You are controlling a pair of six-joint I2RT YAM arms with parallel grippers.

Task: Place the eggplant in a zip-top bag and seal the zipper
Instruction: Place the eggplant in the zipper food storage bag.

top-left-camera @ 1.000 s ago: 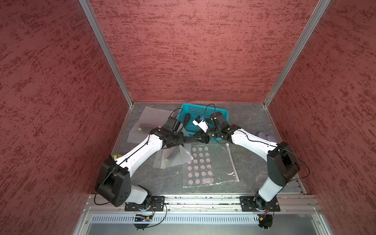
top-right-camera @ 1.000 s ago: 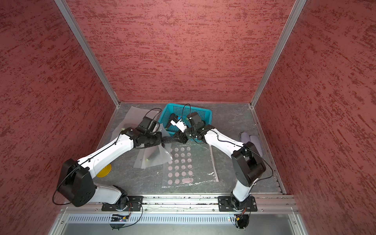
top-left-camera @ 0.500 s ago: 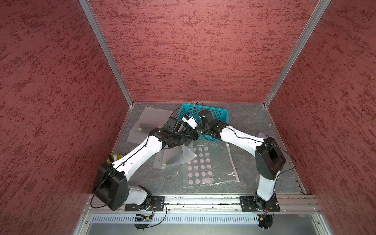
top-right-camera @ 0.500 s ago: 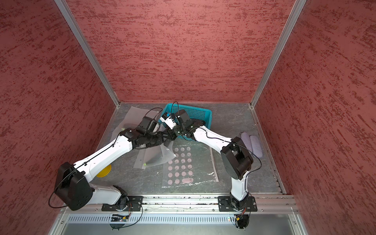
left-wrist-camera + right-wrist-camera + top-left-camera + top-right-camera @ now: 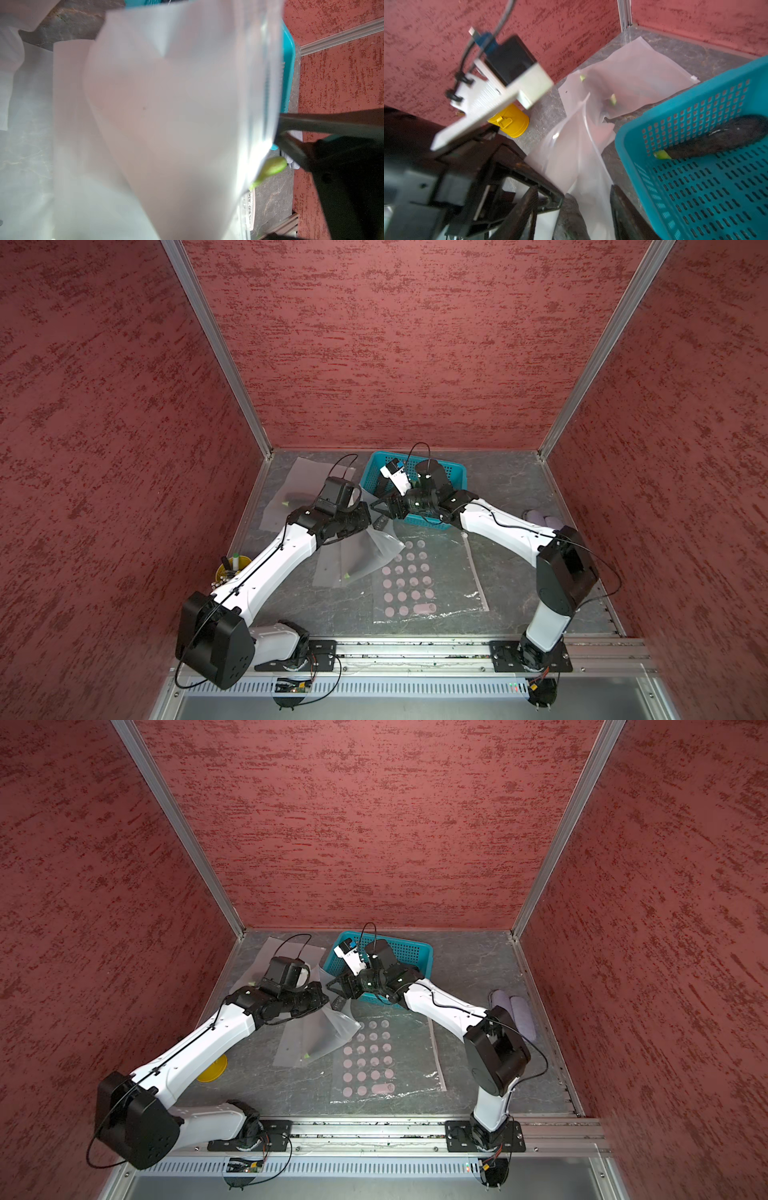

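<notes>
I count two arms of my own, the left arm (image 5: 274, 560) and the right arm (image 5: 503, 526). There is one teal basket (image 5: 455, 472).

I count four bags. Three are frosted: a far bag (image 5: 307, 472), a lifted bag (image 5: 380, 549) and a flat bag (image 5: 330, 572). The fourth is a clear bag (image 5: 453, 585).

I am sure of two eggplants, a basket eggplant (image 5: 726, 135) and a bagged eggplant (image 5: 301, 497). Green stem tips show elsewhere, and I cannot tell whether they mean more.

There is one yellow cup (image 5: 510, 122) and two purple rolls (image 5: 503, 1006). The pink dots (image 5: 414, 581) are partly covered, so I give no sure number.
</notes>
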